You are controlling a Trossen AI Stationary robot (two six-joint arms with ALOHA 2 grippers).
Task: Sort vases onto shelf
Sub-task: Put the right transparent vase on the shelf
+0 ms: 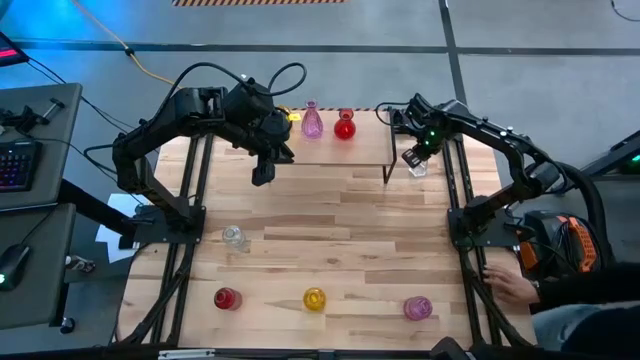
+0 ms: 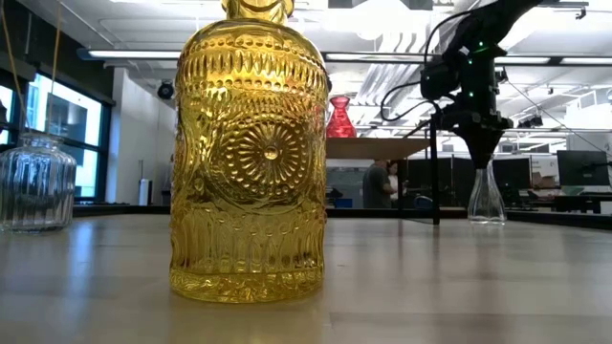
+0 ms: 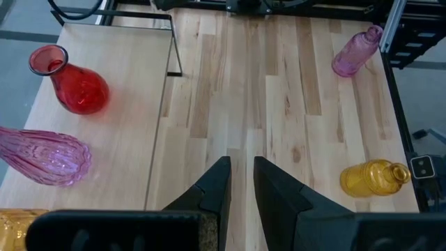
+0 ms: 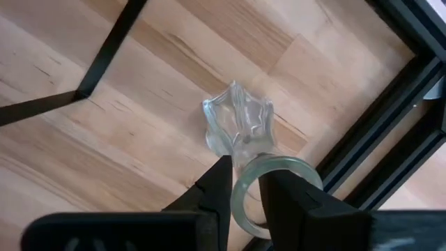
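**Clear vase stood upright under the right end effector, beside the shelf's end**

Nearest the camera side of the desk (image 1: 330, 215), a red vase (image 1: 227, 298), a yellow vase (image 1: 314, 299) and a pink vase (image 1: 417, 308) stood in a row, with a round clear vase (image 1: 234, 238) a little farther in on the left. None was near either arm.

Farther back, the right end effector (image 4: 243, 183) hung directly over a slender clear vase (image 4: 237, 125) that stood on the desk just beside the right end of the shelf (image 1: 365, 153), close to one black leg. Its fingers were narrow and pinched the rim of the vase's mouth, one finger inside the ring and one outside. The vase's long axis ran straight up and down, in line with the end effector above it, as the low view showed (image 2: 486, 196). The shelf top lay higher and to the left of the vase, so I judged the next move would need a lift clear of the shelf edge, then a sideways carry.

The left end effector (image 3: 239, 183) hovered over bare desk in front of the shelf's left part, its fingers nearly together and empty. It was well apart from the held vase; the right arm was clearly nearer.

On the shelf stood another yellow vase (image 3: 17, 224), a ribbed pink vase (image 1: 312, 122) and a second red vase (image 1: 345, 125).
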